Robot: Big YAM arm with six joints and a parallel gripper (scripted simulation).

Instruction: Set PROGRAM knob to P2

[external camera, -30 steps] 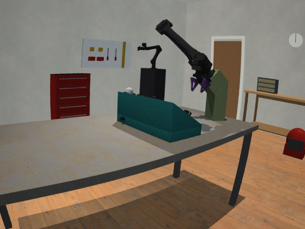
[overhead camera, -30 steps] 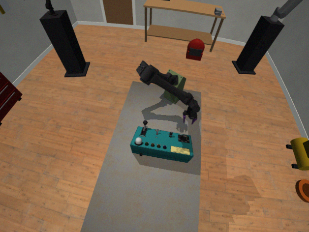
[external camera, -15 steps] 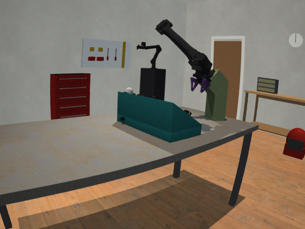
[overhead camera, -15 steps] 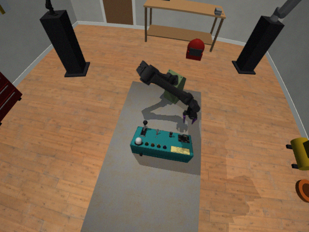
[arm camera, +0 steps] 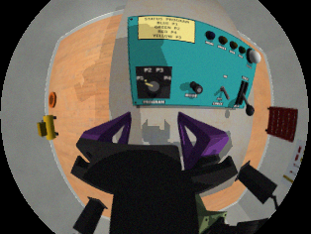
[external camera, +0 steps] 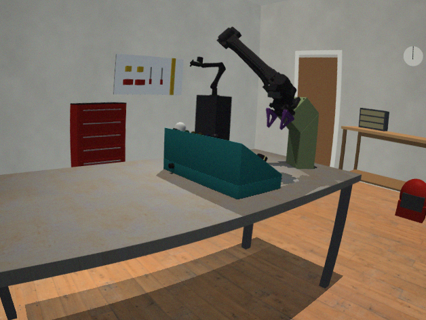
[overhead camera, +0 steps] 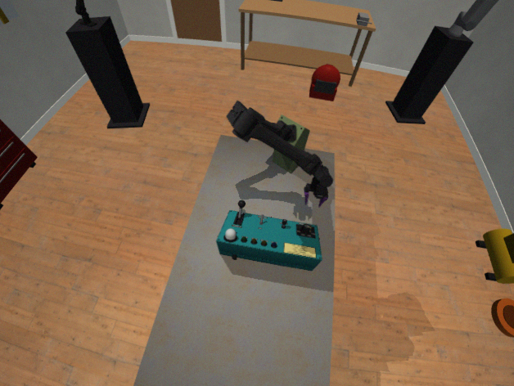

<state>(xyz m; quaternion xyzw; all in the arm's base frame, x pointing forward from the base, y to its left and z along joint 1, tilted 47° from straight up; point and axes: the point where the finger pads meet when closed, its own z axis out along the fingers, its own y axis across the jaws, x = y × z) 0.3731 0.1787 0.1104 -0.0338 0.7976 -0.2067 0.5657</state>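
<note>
Dark red drawer cabinet (overhead camera: 12,161) (external camera: 98,133) (arm camera: 282,124) stands on the left, well apart from the grey bench (overhead camera: 249,323) (external camera: 85,213) (arm camera: 120,94). On the bench sits a teal console (overhead camera: 269,257) (external camera: 206,154) (arm camera: 173,59) with a sloping top. At its left end are a glossy white dome (overhead camera: 230,234) (external camera: 180,126) (arm camera: 255,56) on the near side and a black ball-topped lever (overhead camera: 241,204) (arm camera: 250,110) on the far side. Next, to the right, come a row of small round dark lamps (overhead camera: 254,240) (arm camera: 223,40) along the near side and a slim metal toggle switch (overhead camera: 261,218) (arm camera: 224,92) beyond them, then a small black knob (overhead camera: 284,223) (arm camera: 196,88). Behind the console, a sage-green pedestal (overhead camera: 286,164) (external camera: 302,137) (arm camera: 213,218) carries the jointed black arm (overhead camera: 286,147) (external camera: 254,58). At the console's right end, a pale yellow label plate (overhead camera: 299,249) (arm camera: 165,29) lies near, and the round black PROGRAM knob (overhead camera: 306,229) (external camera: 262,156) (arm camera: 154,86) sits far, on a black square panel. Its light pointer aims at P1, so the turn to P2 is undone. Beyond the console's far right edge, the hand (overhead camera: 313,204) (external camera: 276,127) (arm camera: 154,115) hangs above the bench, its purple fingers apart, with nothing between them and touching no control.
</note>
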